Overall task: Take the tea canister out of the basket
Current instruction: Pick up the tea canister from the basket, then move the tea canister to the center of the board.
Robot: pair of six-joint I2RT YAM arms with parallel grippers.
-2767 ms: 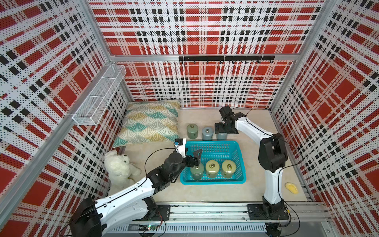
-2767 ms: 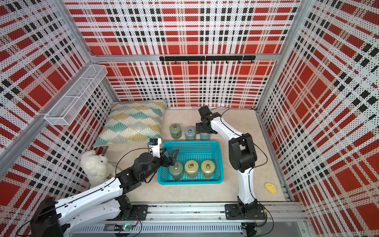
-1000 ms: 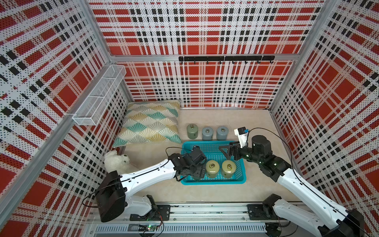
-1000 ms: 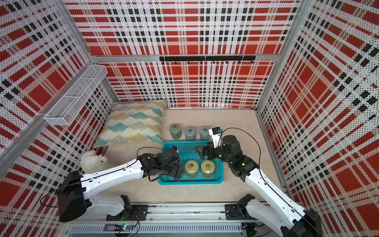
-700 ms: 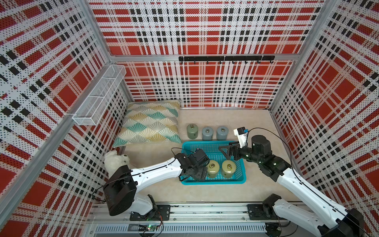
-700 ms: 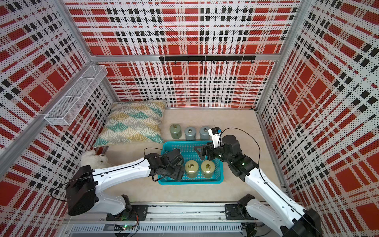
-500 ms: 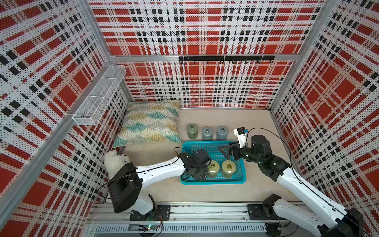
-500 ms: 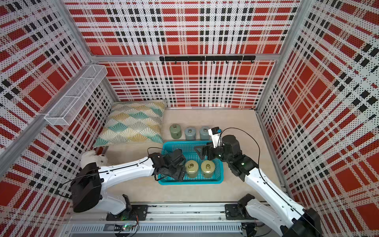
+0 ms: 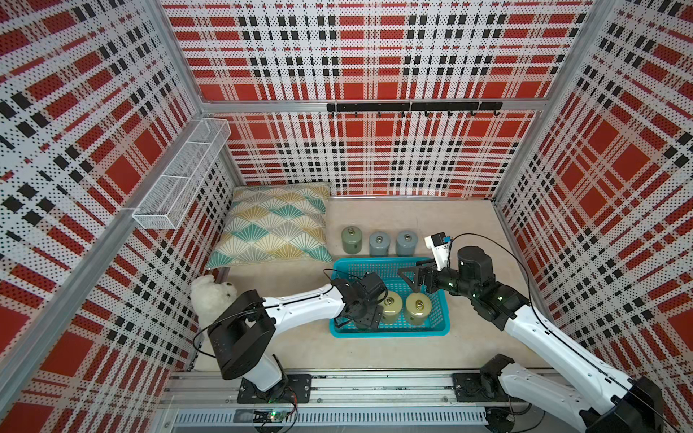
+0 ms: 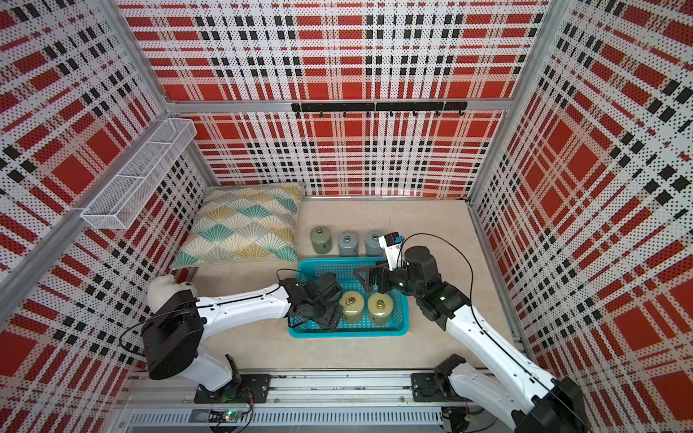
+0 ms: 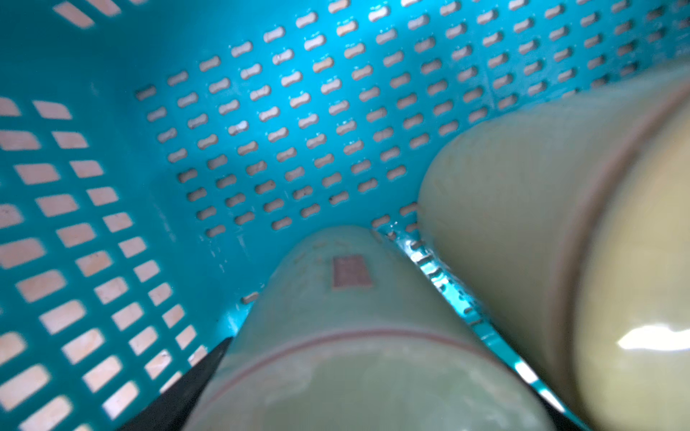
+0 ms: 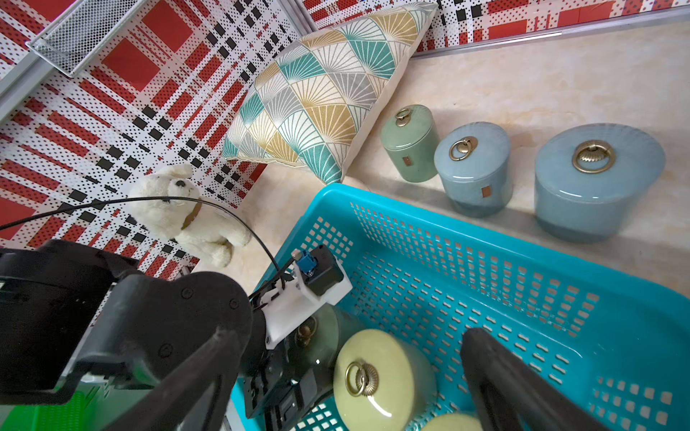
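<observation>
Three canisters stand in the turquoise basket (image 9: 412, 331), in the lower middle of both top views. The left gripper (image 9: 360, 318) is down over the tea canister (image 11: 336, 336), the pale green one at the basket's left end. In the left wrist view one black finger (image 11: 186, 384) touches its side, but I cannot tell if the gripper squeezes it tight. One yellow canister (image 9: 390, 304) stands just beside it, and a second yellow canister (image 9: 417, 307) comes next. The right gripper (image 9: 412, 279) hangs over the back right of the basket, spread wide, holding nothing. A row of canisters (image 9: 378, 243) stands on the counter (image 9: 375, 352) behind the basket. The tea canister has a small brown tag (image 11: 351, 272), and no words on it can be read.
</observation>
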